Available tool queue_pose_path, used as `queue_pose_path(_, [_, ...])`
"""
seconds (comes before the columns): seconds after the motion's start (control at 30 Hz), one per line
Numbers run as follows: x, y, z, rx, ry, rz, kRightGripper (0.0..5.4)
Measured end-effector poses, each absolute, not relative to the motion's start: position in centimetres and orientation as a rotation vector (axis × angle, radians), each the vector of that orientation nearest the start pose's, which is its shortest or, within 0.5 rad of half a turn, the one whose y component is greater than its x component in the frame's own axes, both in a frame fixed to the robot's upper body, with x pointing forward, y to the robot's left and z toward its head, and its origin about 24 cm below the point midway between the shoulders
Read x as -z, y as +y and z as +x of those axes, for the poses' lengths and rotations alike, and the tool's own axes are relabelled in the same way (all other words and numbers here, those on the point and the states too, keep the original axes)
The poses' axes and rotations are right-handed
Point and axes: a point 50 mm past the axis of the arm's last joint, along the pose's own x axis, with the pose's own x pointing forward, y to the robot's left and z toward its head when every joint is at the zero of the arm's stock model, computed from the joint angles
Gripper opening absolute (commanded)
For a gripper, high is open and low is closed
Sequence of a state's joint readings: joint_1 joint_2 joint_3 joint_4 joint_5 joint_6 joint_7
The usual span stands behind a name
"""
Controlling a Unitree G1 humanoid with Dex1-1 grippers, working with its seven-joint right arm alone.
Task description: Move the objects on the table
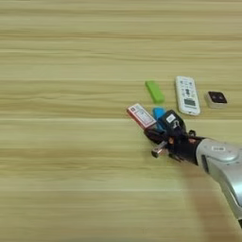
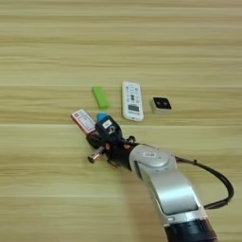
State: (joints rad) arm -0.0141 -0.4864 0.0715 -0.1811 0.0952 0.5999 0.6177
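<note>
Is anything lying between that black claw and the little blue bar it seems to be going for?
Nothing visible does. The claw is already right over the blue bar, hiding most of it. The red-and-white card box lies close on the bar's left, and the green bar and white remote sit farther back, out of the way.

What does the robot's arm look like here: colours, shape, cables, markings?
A rounded silver forearm with a black cuff at its base and a small dark marking near the wrist. A black cable loops out beside it. The end effector is black, carries a small white label, and has a copper-coloured stub sticking out.
</note>
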Motion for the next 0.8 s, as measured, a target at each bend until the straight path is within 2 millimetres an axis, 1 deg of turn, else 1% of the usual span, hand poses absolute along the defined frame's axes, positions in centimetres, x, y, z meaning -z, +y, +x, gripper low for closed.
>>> queue_pose_path(0.33, [-4.1, -19.4, 25.5, -0.531, 0.532, -0.262, 0.05])
queue_pose_path(0.53, [-4.1, -18.5, 26.3, -0.556, 0.530, -0.263, 0.05])
queue_pose_path(0.8, [-4.1, -17.7, 27.4, -0.588, 0.535, -0.257, 0.05])
